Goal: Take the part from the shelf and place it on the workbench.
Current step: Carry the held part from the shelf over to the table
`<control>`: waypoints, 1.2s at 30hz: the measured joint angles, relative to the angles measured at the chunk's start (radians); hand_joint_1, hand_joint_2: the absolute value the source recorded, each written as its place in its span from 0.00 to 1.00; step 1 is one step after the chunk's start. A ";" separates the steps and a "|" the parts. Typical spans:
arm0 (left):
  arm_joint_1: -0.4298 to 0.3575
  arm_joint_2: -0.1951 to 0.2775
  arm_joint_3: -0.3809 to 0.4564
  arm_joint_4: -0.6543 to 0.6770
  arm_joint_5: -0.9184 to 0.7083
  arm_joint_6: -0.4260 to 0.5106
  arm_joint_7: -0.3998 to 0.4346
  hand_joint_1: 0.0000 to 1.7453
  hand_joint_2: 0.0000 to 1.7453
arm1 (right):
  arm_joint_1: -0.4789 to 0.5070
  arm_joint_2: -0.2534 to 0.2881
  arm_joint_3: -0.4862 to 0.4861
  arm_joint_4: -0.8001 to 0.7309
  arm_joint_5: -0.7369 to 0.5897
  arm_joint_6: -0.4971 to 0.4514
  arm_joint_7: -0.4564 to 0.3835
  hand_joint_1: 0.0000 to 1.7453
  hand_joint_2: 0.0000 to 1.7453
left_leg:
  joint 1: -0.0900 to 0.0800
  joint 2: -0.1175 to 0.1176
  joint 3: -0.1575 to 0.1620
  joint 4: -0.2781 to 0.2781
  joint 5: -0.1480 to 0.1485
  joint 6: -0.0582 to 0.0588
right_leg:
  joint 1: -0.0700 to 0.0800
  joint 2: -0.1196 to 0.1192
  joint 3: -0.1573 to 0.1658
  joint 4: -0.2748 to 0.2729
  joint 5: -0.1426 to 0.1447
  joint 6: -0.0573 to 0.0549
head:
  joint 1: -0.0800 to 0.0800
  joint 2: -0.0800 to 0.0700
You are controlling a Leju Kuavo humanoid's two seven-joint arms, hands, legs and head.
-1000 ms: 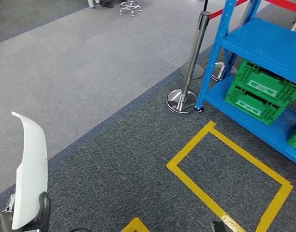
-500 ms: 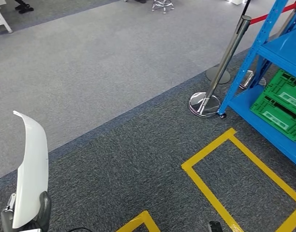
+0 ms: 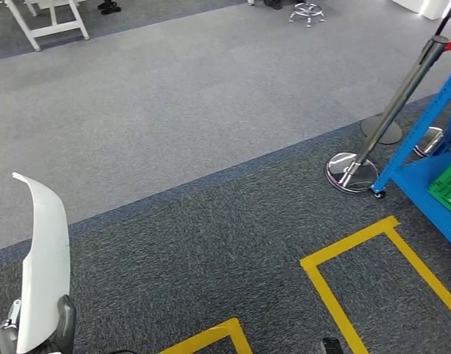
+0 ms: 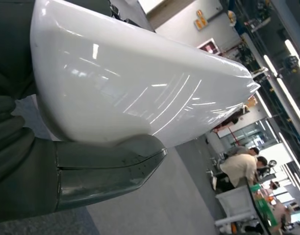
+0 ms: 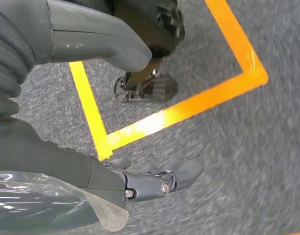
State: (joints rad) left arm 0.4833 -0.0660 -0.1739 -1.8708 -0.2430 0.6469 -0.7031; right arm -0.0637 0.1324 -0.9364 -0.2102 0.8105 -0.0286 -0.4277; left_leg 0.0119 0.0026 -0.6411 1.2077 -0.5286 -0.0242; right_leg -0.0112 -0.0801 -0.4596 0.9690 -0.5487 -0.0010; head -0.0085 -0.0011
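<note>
Nearest, low on the left: left hand [image 3: 43, 335] clamped around the lower end of a glossy white curved panel part [image 3: 45, 262], thick grey thumb [image 4: 104, 169] pressed against its underside, panel standing upright above dark carpet. Right hand [image 5: 115, 112] hanging over the dark grey carpet [image 3: 212, 251] and its yellow floor tape [image 5: 200, 100], thumb and fingers [image 5: 160, 181] spread apart, nothing held. Farther off: chrome stanchion post [image 3: 399, 99] on a round base, just beside the blue shelf frame [image 3: 429, 158] holding a green crate [image 3: 449, 188]; beyond, light grey carpet [image 3: 184, 96], white table legs [image 3: 48, 22], wheeled stool base [image 3: 306, 11].
</note>
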 joint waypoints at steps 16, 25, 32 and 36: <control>0.007 -0.003 -0.036 -0.002 -0.048 0.052 0.000 1.00 1.00 | 0.004 0.001 -0.019 0.000 0.005 -0.006 0.022 0.00 1.00 | -0.018 -0.072 0.101 -0.216 0.061 0.070 | -0.004 0.100 -0.121 0.183 -0.014 0.040 | 0.013 0.000; 0.009 -0.002 -0.035 -0.010 -0.051 0.054 0.000 1.00 1.00 | 0.006 0.001 -0.024 0.000 0.012 -0.009 0.033 0.00 1.00 | -0.012 -0.046 0.022 -0.095 0.007 0.024 | -0.010 0.109 -0.044 0.007 0.041 0.009 | 0.004 0.000; 0.007 0.000 -0.035 -0.013 -0.055 0.054 0.000 1.00 1.00 | 0.006 0.001 -0.025 0.000 0.022 -0.010 0.040 0.00 1.00 | -0.004 0.028 0.041 -0.105 0.035 0.012 | -0.004 0.004 -0.036 0.009 0.029 0.016 | 0.001 0.000; 0.006 0.001 -0.033 -0.021 -0.059 0.054 0.000 1.00 1.00 | -0.001 0.002 -0.025 0.000 0.025 -0.009 0.040 0.00 1.00 | -0.016 0.047 0.085 -0.200 0.050 0.038 | 0.000 -0.032 -0.027 0.007 0.018 0.039 | 0.003 0.000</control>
State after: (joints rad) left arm 0.4897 -0.0650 -0.2068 -1.8916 -0.3023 0.7011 -0.7031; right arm -0.0652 0.1348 -0.9610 -0.2098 0.8359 -0.0380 -0.3877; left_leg -0.0042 0.0493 -0.5558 1.0081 -0.4788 0.0133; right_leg -0.0111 -0.1120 -0.4871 0.9757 -0.5308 0.0379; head -0.0055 -0.0011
